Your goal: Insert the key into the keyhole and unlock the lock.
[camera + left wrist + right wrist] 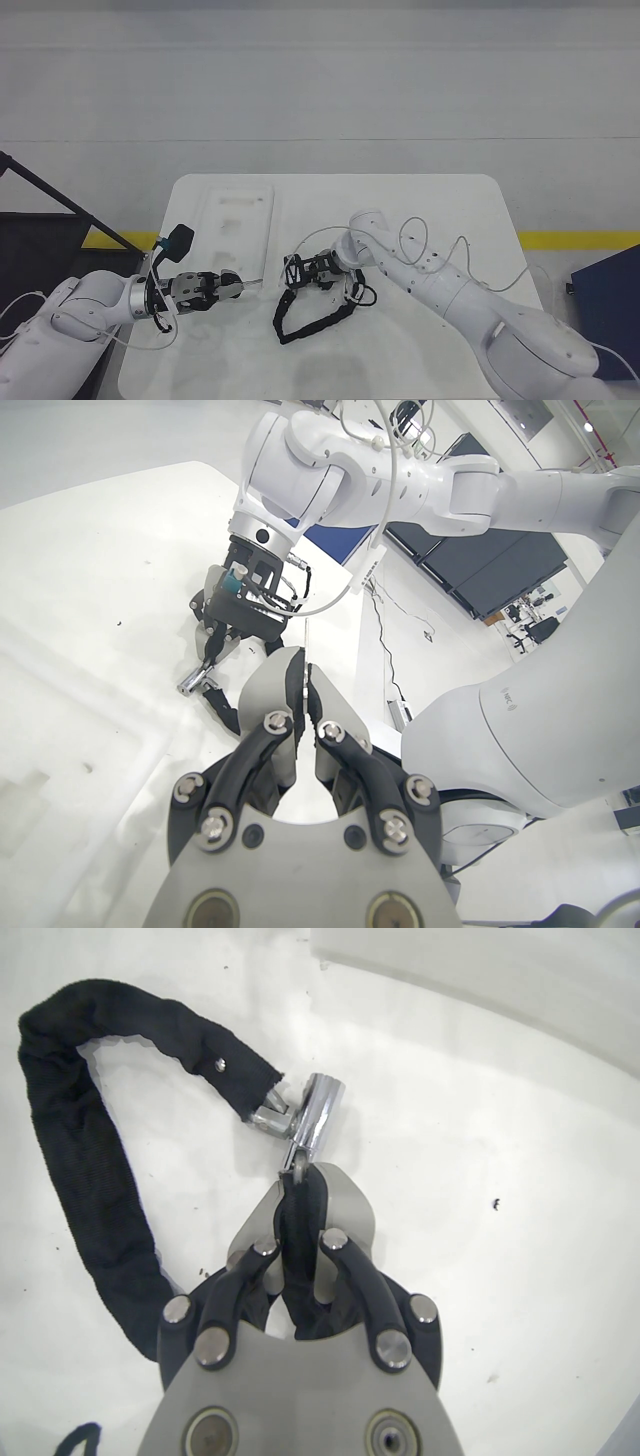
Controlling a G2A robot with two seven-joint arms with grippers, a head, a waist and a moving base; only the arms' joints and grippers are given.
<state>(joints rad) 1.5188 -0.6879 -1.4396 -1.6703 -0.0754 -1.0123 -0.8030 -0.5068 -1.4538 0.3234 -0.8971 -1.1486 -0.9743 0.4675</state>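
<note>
Nearest you, the left gripper [306,674] is clamped on the key [306,639]. You can see its blade sticking out past the fingertips, near the lock [318,1112] but not touching it. The chrome lock rests on the white table [450,210]. Just behind the lock, the right gripper [300,1180] pinches the black-sleeved chain [85,1153]. Left of the lock lies a white foam tray [240,215].
</note>
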